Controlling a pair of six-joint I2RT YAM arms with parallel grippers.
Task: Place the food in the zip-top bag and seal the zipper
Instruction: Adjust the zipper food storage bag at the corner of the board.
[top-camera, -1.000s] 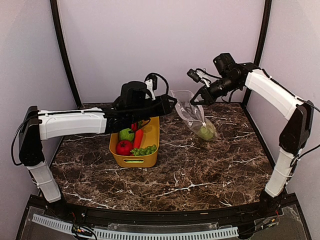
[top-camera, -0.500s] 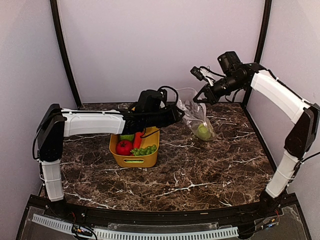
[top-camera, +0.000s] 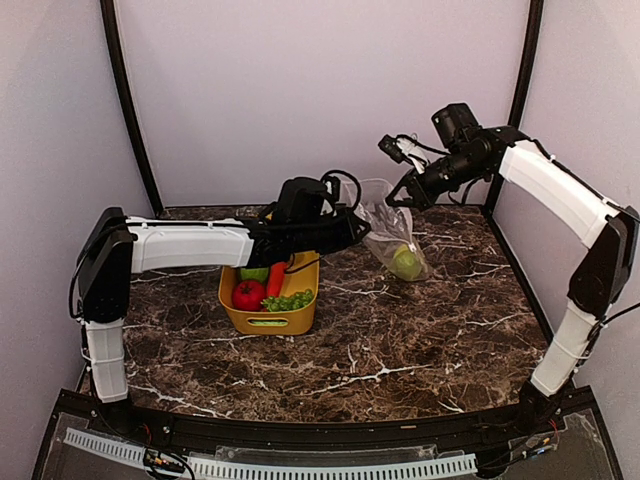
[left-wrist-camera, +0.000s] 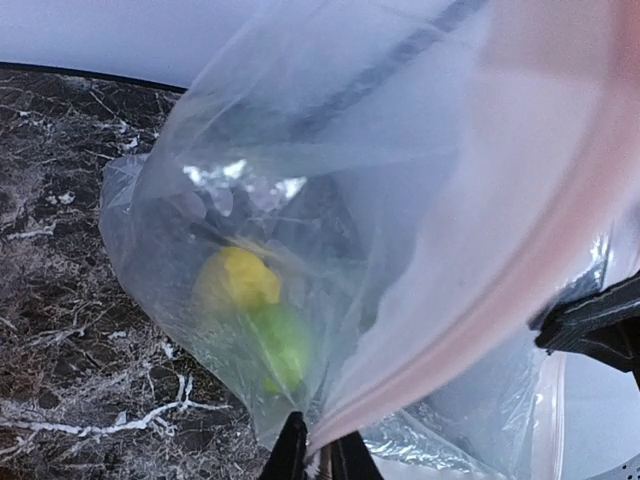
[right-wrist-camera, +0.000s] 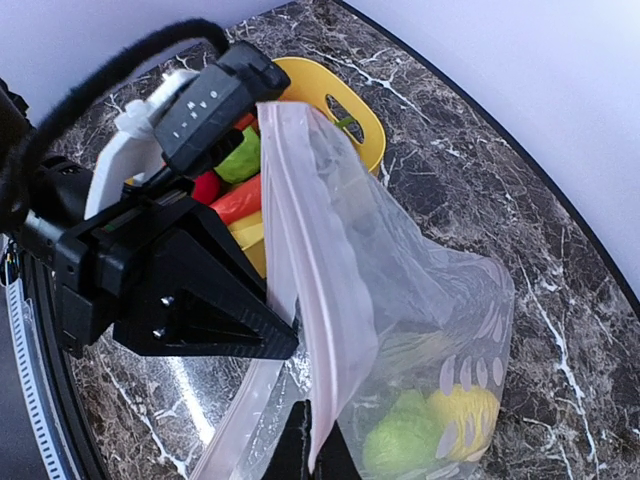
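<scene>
Marbled surface (top-camera: 400, 340). Both arms meet at the far side.

- Zip-top bag (right-wrist-camera: 400, 270) hangs between and below the two sets of fingers. Whether its bottom touches the surface: cannot tell.
- Yellow tub (top-camera: 290, 322) lies below and to the left of the left fingers (right-wrist-camera: 200, 290), well apart from the right fingers (left-wrist-camera: 590, 325); left arm is nearer.
- Zipper (left-wrist-camera: 500, 300): long axis runs from one set of fingers to the other. Both look clenched on the bag's rim.
- In the bag: lemon (left-wrist-camera: 235, 280) touching a green piece (left-wrist-camera: 282, 345), kind unclear.
- In the tub: carrot (top-camera: 276, 275), tomato (top-camera: 248, 294), grapes (top-camera: 290, 300).

Judgement: loading incomplete.

Hidden: the left arm covers the tub's far end; how wide the mouth is open is not legible.
</scene>
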